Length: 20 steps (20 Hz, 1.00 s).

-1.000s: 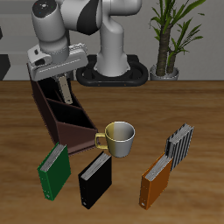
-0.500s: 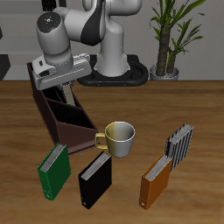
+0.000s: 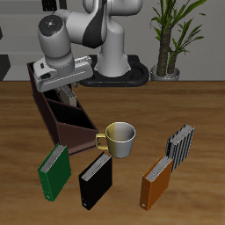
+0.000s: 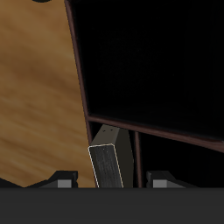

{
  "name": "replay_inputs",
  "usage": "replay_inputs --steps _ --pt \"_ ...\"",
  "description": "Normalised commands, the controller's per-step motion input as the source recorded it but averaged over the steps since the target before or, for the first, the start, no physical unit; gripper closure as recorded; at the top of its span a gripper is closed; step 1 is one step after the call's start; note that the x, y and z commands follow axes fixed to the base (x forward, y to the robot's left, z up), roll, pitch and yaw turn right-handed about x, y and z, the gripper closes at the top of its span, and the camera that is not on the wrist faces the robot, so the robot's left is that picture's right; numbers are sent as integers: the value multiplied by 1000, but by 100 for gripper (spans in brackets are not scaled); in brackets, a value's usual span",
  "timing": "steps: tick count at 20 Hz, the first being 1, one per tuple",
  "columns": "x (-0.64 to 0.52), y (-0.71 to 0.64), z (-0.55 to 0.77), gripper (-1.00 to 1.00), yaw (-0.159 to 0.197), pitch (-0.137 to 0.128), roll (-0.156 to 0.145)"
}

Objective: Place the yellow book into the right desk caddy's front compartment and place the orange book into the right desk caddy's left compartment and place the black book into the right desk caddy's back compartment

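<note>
Over the long maroon-brown open-topped desk caddy (image 3: 65, 114), near the table's (image 3: 202, 105) back edge: the grey two-finger gripper (image 3: 60, 90), fingers pointing down into the box's rear part. Between the open fingers (image 4: 63, 182) in the wrist view: a thin small book (image 4: 111, 157) with a dark spine and pale edge, upright, set down in the caddy's narrow compartment beside a maroon partition. Jaws open much wider than the book's thickness.

Toward the table's front edge, standing upright: a glossy black hardback book (image 3: 95, 182) with white page edges, just in front of the caddy's slanted low end. Farther along that edge, an orange-covered hardback book (image 3: 156, 183), touching or just beside a black-and-white striped book (image 3: 180, 145) behind it. Near the front corner, a green book (image 3: 54, 170). Between caddy and striped book, a yellow-and-white mug (image 3: 118, 139). At the back edge, a potted plant (image 3: 170, 37).
</note>
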Motion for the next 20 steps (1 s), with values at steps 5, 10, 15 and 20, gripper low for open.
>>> replay_inputs --steps 5,10,15,20 --pt "6 124 150 -100 18 -30 11" --pt "96 179 229 -100 3 -82 29" --pt "244 225 432 -100 -104 -94 -19" --pt "217 275 514 -100 -131 -77 -16"
